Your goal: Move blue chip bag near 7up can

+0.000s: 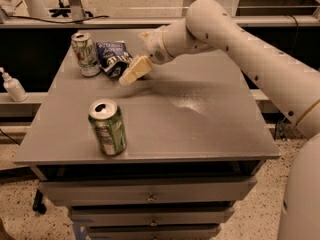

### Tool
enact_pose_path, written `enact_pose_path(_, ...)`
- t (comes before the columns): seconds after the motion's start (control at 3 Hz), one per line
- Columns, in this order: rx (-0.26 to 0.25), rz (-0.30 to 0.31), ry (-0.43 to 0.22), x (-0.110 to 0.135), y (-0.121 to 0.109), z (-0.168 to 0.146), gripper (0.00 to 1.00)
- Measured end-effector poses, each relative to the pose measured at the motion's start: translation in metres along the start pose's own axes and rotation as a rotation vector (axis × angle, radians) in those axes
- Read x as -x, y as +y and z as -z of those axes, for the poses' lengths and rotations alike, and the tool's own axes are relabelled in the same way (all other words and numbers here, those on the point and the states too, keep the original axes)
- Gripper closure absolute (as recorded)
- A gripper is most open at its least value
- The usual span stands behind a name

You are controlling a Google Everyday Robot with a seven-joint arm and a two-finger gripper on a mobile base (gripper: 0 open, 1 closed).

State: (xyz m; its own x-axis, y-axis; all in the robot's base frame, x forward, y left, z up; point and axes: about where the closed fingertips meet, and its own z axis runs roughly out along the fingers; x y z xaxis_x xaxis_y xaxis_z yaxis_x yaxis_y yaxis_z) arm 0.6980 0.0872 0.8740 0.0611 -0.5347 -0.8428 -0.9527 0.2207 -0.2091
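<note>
The blue chip bag [113, 57] lies crumpled on the grey table [200, 114] at the back left. Its left edge is right beside the 7up can [85, 54], which stands upright. My gripper [131, 59] is at the bag's right end, coming in from the right. It looks open, and one cream fingertip [131, 73] rests low by the bag's front right corner. The bag lies on the table and is not lifted.
A darker green can [107, 127] with a pale label stands upright at the front left of the table. Drawers [150, 196] are below the tabletop. A white bottle [13, 86] stands on a lower shelf to the left.
</note>
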Motion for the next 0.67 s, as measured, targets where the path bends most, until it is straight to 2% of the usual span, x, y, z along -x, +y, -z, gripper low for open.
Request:
enact_pose_path(0.33, 0.007, -0.001, -0.029, 0.003, -0.007, 0.025, 0.00)
enact_pose_path(0.67, 0.014, 0.033, -0.040, -0.001, -0.020, 0.065, 0.00)
